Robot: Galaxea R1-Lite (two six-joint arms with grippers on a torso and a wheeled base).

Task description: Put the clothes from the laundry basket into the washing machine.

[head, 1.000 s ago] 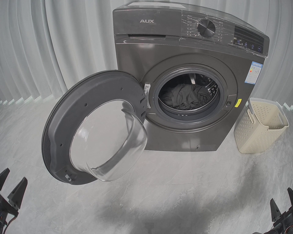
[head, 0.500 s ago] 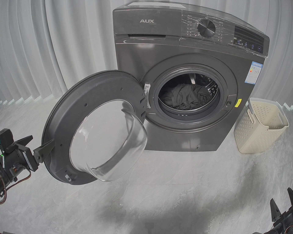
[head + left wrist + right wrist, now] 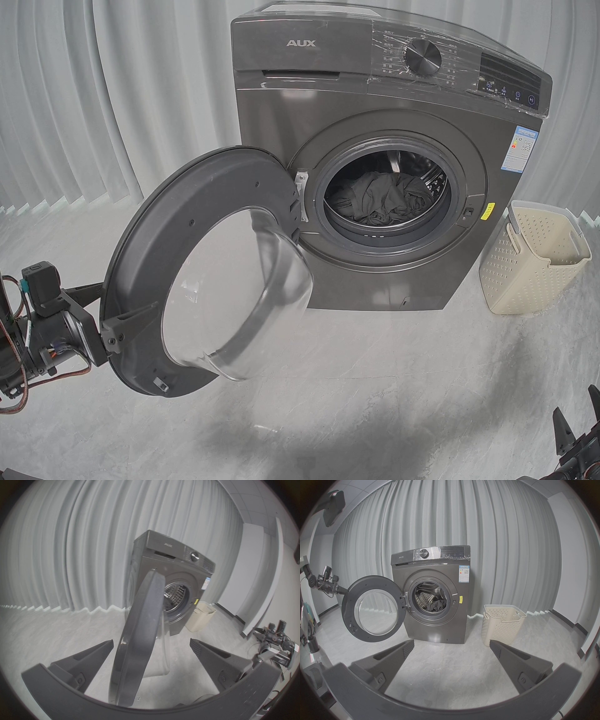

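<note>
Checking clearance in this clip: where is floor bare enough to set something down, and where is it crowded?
Bare floor lies before the washing machine, between the open door and the laundry basket. Crowded: the left gripper straddles the door's rim.

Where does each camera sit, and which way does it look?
Head view: on the robot's head, looking down at the washing machine, its open door and the laundry basket; left gripper at the door's rim, right gripper low.
Left wrist view: on the left arm, facing the door edge-on between its open fingers.
Right wrist view: on the right arm, facing the machine's front past its open fingers.
Shared: machine, door, basket.
</note>
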